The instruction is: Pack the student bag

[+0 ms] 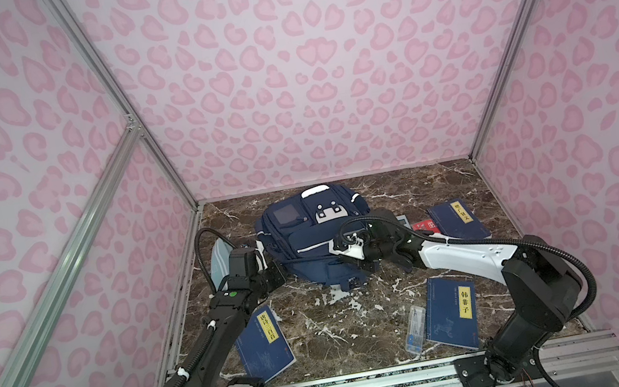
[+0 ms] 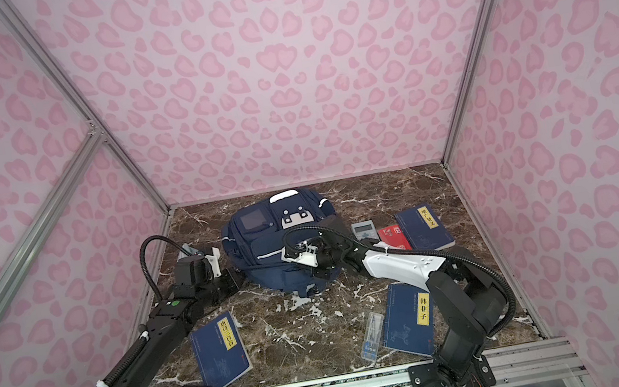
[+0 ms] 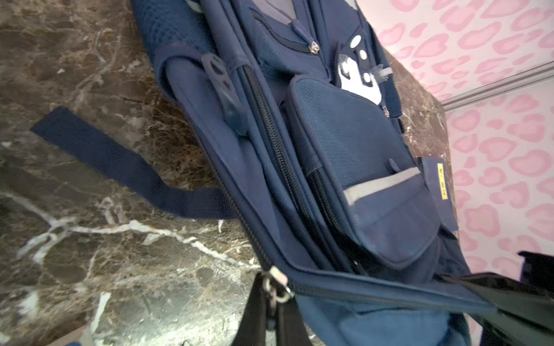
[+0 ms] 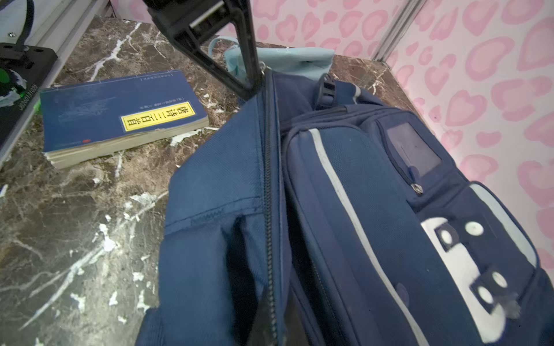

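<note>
The zipper pull (image 3: 277, 287) is pinched in the closed left tool (image 4: 253, 90). The student bag (image 1: 307, 245) seems clamped by the right tool (image 1: 369, 266). The fabric is best held taut while the pull is drawn along.

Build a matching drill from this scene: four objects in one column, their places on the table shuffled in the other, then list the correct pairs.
Things
1. large navy-blue fabric backpack
2. small light-blue fabric pouch
3. flat red booklet
4. clear plastic case

Places
A. front right, beside a blue book with a yellow label
B. middle of the dark marble table, far half
C. left edge, next to the backpack
D. right side, between a grey calculator and another blue book

Pairs: 1-B, 2-C, 3-D, 4-A
</note>
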Motion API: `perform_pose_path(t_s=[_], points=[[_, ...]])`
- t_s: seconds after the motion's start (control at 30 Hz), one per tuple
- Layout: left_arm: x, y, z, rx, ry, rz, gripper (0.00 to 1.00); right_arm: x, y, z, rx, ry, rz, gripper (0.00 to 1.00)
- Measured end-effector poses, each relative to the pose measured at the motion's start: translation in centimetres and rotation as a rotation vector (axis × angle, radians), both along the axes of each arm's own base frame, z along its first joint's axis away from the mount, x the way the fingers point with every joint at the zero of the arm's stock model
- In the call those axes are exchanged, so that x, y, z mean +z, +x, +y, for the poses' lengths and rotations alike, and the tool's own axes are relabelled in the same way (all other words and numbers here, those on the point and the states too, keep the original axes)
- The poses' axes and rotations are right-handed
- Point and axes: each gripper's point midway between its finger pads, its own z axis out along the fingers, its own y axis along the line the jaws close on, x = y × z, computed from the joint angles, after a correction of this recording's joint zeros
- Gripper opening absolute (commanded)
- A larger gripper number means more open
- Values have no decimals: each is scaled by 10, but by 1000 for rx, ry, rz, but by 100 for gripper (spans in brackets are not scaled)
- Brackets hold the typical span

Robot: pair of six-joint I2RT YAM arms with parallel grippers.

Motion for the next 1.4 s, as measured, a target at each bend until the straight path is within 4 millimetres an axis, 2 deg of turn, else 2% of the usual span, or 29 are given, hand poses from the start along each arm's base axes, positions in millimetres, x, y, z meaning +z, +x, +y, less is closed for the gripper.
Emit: perform_pose_path(t_s=[0.1, 0.13, 0.23, 0.3, 0.4, 0.5, 0.57, 0.63, 0.67, 0.73, 0.77, 0.87, 1.03, 1.13, 1.2, 1.4], points=[[-1, -9, -7, 10, 15, -9, 4, -6, 8, -16, -73, -48, 15, 70], [0, -13, -13, -2, 13, -13, 4, -4, 4, -16, -81, -53, 18, 87], [5, -29, -32, -51, -4, -17, 4, 15, -11, 1, -82, 1, 25, 95], [9, -36, -43, -82, -19, -22, 3, 27, -18, 17, -90, 51, 52, 96], [17, -43, -53, -102, -42, -30, 4, 28, -32, 43, -84, 86, 79, 89], [21, -45, -55, -101, -58, -37, 4, 13, -40, 63, -73, 80, 126, 74], [21, -46, -57, -101, -74, -28, 4, 5, -32, 68, -107, 77, 146, 57], [19, -47, -60, -108, -82, -25, 4, 0, -32, 75, -108, 72, 163, 31], [17, -47, -59, -106, -82, -20, 4, -2, -33, 77, -105, 67, 159, 22], [15, -47, -57, -98, -74, -17, 4, -5, -36, 81, -99, 52, 156, 6], [15, -46, -56, -93, -70, -18, 4, -4, -37, 82, -94, 52, 157, 1], [13, -38, -42, -62, -42, -33, 4, 1, -39, 80, -72, 42, 128, 0], [-2, -8, 9, 95, 77, -23, 3, 6, -35, 64, -65, 23, 95, 0], [-9, 4, 31, 150, 132, -6, 3, 4, -35, 60, -53, 11, 87, 0], [-14, 10, 37, 151, 137, 8, 3, 3, -35, 60, -45, 8, 76, 0], [-21, 25, 32, 83, 74, 32, 3, 0, -26, 53, -49, 15, 54, 0]])
